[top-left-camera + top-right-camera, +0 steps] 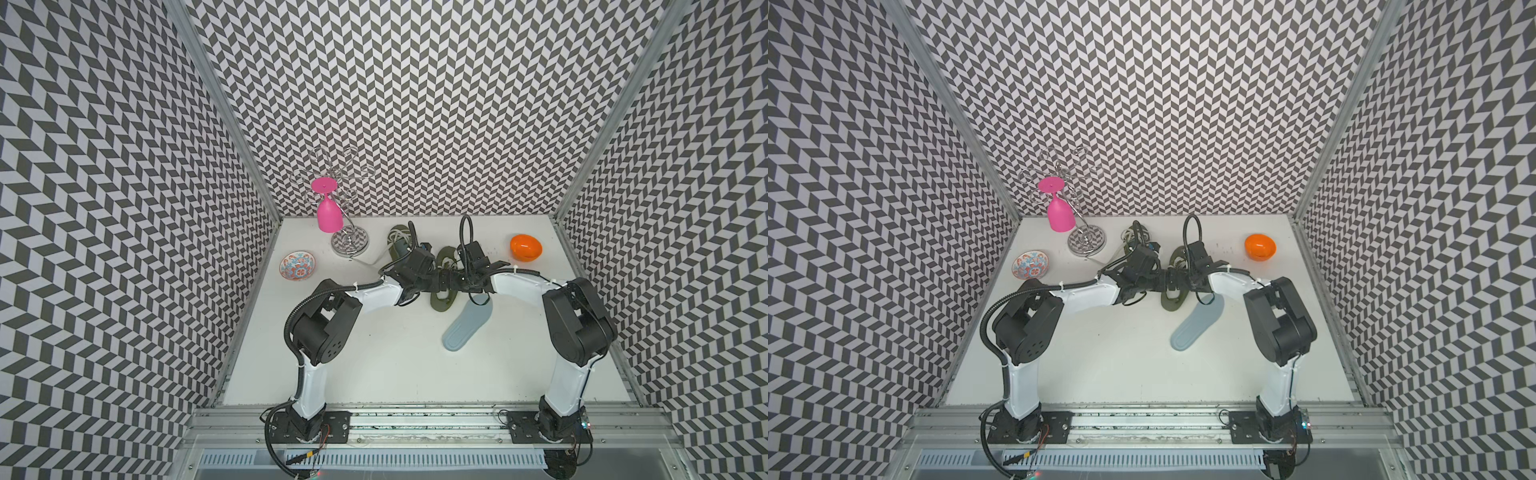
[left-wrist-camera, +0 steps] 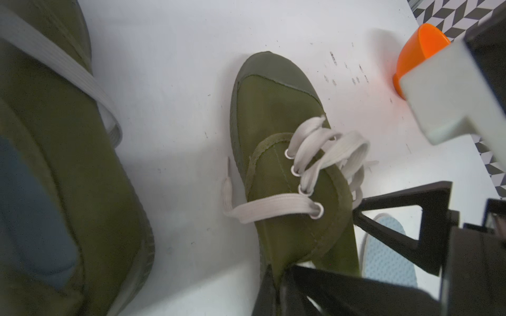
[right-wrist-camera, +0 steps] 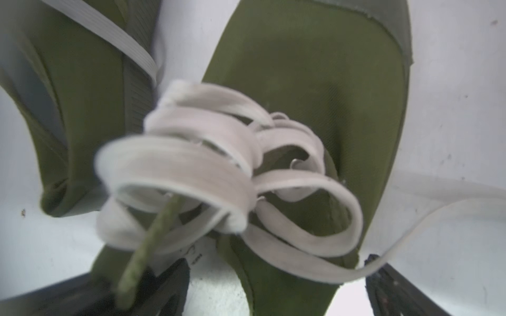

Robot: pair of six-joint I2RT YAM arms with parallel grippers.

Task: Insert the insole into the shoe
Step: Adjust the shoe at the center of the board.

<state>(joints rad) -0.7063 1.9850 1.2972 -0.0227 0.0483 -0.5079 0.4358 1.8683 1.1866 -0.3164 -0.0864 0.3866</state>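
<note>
An olive green shoe with white laces stands mid-table, toe toward the back wall, between my two grippers. The left wrist view shows my left gripper shut on the shoe's fabric edge near the opening. My right gripper is open, its fingers astride the olive tongue and lace loops of the shoe. The light blue insole lies flat on the table just in front of the shoe, toward the right arm, and no gripper holds it. It shows in both top views.
A second olive shoe lies behind my left wrist. At the back left stand a wire rack with a hanging pink glass and a patterned bowl. An orange bowl sits at the back right.
</note>
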